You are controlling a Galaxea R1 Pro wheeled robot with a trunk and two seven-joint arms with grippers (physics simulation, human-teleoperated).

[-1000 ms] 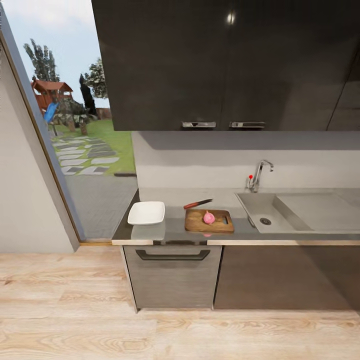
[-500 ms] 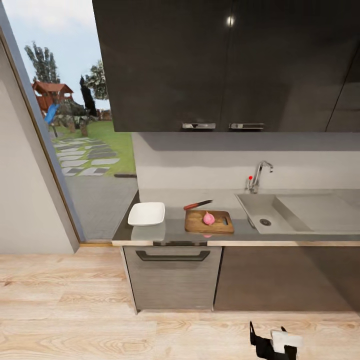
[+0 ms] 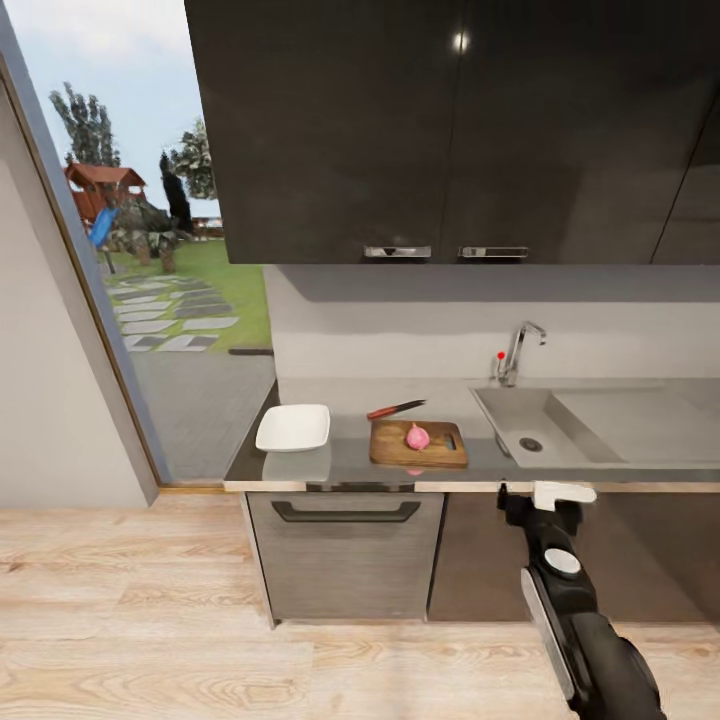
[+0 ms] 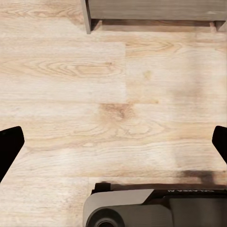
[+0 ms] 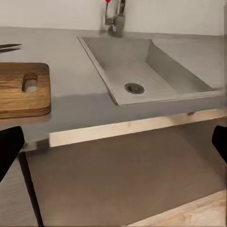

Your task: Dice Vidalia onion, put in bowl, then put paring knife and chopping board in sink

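The right tool, absent a second ago, has risen into the lower right of frame with fingers apart and empty below the desk edge, while the Vidalia onion rests uncut on the chopping board, suggesting the reach for the paring knife is beginning.

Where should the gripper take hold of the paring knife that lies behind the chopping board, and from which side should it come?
Probably the red handle of the paring knife, from above. It lies flat on the countertop just behind the chopping board, so nothing can slide beneath it. The handle is the end toward the bowl, with free counter around it; the dark blade is thinner.
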